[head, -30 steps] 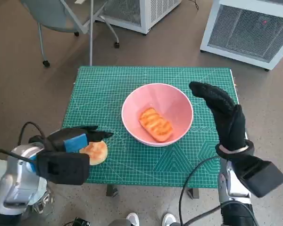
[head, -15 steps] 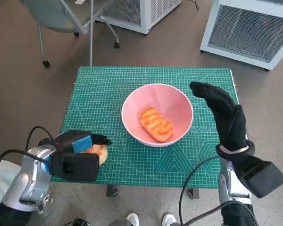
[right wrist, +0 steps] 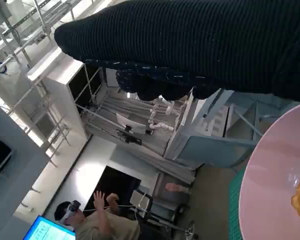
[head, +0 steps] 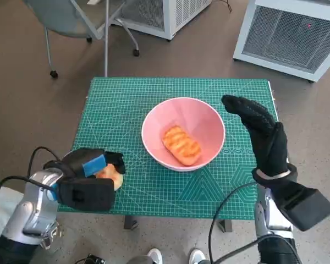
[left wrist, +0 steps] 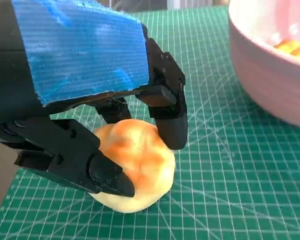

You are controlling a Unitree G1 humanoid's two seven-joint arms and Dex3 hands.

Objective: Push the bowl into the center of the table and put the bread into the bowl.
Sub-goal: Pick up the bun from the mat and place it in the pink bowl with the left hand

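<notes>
Head view had my left hand (head: 92, 168) at the lower left of the frame, fingers closed around the round bread bun (left wrist: 135, 170) on the green mat (head: 121, 104). At centre sat the pink bowl (head: 154, 118), a grilled bread piece (head: 182, 145) inside. My right hand (head: 261, 135) hung flat and unclenched at its right rim, holding nothing.

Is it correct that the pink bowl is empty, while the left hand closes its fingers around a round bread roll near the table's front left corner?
Not quite. The pink bowl is not empty: a piece of orange-brown bread already lies in it, as the head view shows. The rest holds: the left hand has its fingers around the round bread roll near the table's front left corner.
</notes>
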